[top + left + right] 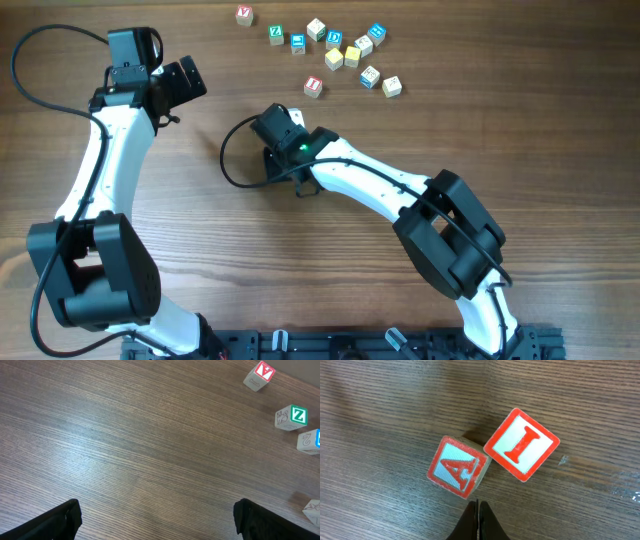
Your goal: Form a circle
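From above, the circle [352, 56] is only a loose cluster of letter cubes up and to the right of the red I cube [313, 86], which sits apart at the cluster's lower-left edge, so the ring looks far from closed. The right gripper [293, 115] reaches in just below and left of the I cube, while the left gripper [185, 80] hangs well to the I cube's left over bare table [200, 230]. In the left wrist view the fingers stand wide apart with nothing between them. The I cube is out of this frame, and the red Y cube [261, 374], green Z cube [292, 416], a blue-lettered cube and part of another show at the right edge. In the right wrist view the right gripper is pinched fully shut into a single narrow tip, holding nothing, just below the red A cube [458, 466], whose corner touches the I cube's lower-left edge. Whether the tip already touches the A cube I cannot tell. The step looks like a nudge toward the cluster. The push probably has to run slowly and low through the A cube's centre, since an off-centre push would spin it and knock the I cube askew.
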Motion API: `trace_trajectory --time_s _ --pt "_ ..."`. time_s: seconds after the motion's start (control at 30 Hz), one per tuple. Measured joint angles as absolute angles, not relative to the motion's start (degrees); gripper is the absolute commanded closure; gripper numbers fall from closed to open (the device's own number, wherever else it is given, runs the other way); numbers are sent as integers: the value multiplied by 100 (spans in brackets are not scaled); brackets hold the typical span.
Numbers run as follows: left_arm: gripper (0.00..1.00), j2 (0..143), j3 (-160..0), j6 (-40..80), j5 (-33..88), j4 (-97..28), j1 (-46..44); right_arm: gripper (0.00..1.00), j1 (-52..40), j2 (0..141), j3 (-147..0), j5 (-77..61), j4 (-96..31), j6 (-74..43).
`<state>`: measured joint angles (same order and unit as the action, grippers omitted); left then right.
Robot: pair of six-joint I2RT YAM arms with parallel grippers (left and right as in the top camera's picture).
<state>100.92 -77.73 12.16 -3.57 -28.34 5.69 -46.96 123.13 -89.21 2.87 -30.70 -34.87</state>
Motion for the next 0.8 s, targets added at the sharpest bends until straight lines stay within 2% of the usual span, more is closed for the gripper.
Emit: trace_trajectory --time_s 0.8 --pt "0 10092 -7773 1216 -355 -2834 569 96 -4696 12317 -8670 329 -2641 -3485"
